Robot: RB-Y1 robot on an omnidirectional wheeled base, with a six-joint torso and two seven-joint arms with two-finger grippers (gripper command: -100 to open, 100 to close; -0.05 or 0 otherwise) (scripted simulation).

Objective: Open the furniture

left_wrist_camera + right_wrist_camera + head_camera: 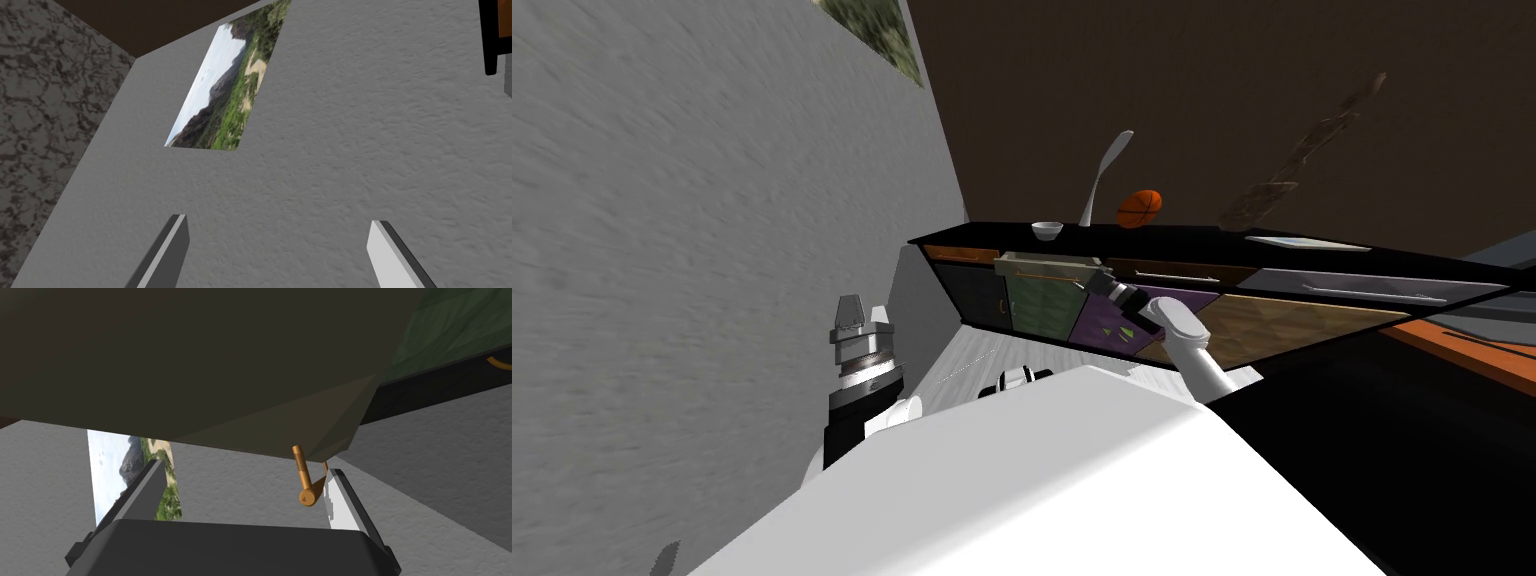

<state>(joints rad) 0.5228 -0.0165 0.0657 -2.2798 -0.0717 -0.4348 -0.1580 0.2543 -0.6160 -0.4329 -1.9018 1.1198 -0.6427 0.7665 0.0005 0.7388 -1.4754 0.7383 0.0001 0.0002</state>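
**Setting.** Grey wall at 9 o'clock, dark brown wall at 12 o'clock, pale floor below.

**Furniture.** One long, low sideboard [1202, 238] with a black top. It runs from about 11 to 3 o'clock of my chest.

**Task's thing.** One olive-grey drawer [1047, 266] in the top row, second from the grey wall, near 12 o'clock. It stands part-way proud of its neighbours. One copper bar handle [301, 468] runs across its front.

**Right gripper** [246, 468]. At the handle, fingers spread and not clamped. The handle's end lies between them, against one finger [342, 503].

**Left gripper** [277, 220]. Raised beside the grey wall at 10 o'clock, fingers spread, holding nothing.

**Step, as judged.** The pull is under way and the drawer is partly open.

**Next move, as judged.**
- Draw straight back toward 6 o'clock, in line with the drawer's travel.
- The handle is caught only at its end by unclamped fingers, so it may slip off.
- Closing on it or re-centring first looks prudent.

**Count.**
- Top-row fronts: four (orange-brown, olive-grey, brown, pale grey).
- Lower fronts: four (dark, green, purple, wood-brown).
- On the top:
  - one white bowl [1047, 230]
  - one long, curved white utensil [1108, 170]
  - one orange ball [1140, 207]
  - one flat pale tray [1307, 242]
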